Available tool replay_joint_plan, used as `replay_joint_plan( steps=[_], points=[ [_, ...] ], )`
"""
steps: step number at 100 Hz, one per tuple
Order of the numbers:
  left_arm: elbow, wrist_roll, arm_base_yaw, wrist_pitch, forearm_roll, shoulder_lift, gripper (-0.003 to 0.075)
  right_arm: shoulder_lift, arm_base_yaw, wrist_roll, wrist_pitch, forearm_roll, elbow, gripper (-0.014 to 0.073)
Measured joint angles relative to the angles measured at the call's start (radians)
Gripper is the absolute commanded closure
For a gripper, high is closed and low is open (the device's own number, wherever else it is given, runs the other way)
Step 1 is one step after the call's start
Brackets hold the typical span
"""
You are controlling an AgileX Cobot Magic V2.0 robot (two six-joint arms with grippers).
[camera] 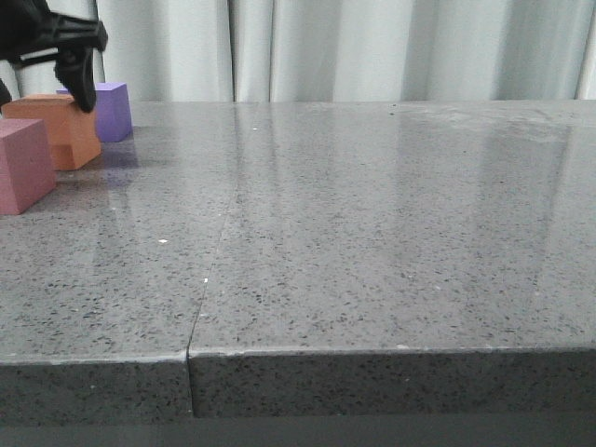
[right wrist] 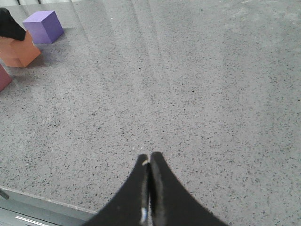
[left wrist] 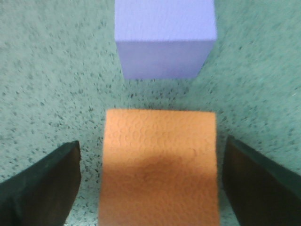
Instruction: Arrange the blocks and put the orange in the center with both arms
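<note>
While left tool (left wrist: pixel 149 188) is spread astride orange cube (left wrist: pixel 160 165), w/ right tool (right wrist: pixel 149 188) pressed together, purple cube (left wrist: pixel 164 37) could be nudged.

Matte, foam-like orange cube (left wrist: pixel 160 165) with pebbled top; purple cube (left wrist: pixel 164 37) finer-grained; glossy speckled stone table (camera: pixel 372 233)

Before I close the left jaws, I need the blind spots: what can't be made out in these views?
- Matte pink foam cube: cut by the front view's left edge; only a corner shows in the right wrist view.
- Matte orange foam cube: its near end runs off the left wrist view.
- Left gripper: the front view crops it.
</note>
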Motion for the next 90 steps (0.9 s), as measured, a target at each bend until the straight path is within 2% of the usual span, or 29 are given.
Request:
replay_joint_plan(
  steps=[8, 18, 44, 58, 90],
  points=[
    [0.000, 0.000, 0.000, 0.000, 0.000, -0.030, 0.0171, 0.000, 0.000, 0.000, 0.000, 0.000, 0.000, 0.0662],
    [0.000, 0.000, 0.000, 0.000, 0.000, -0.065, 0.0265, 0.000, 0.000, 0.000, 0.000, 0.000, 0.000, 0.0662],
    [0.000, 0.000, 0.000, 0.000, 0.000, -0.153, 0.0594, 0.000, 0.000, 0.000, 0.000, 0.000, 0.000, 0.0662],
    [0.009, 0.000, 0.000, 0.000, 0.000, -0.197, 0.0743, 0.000, 0.000, 0.000, 0.000, 0.000, 0.000, 0.0662],
    [0.150, 0.000, 0.000, -0.042, 0.000, -0.351, 0.0741, 0.000, 0.000, 0.000, 0.000, 0.000, 0.000, 0.0662]
  ],
)
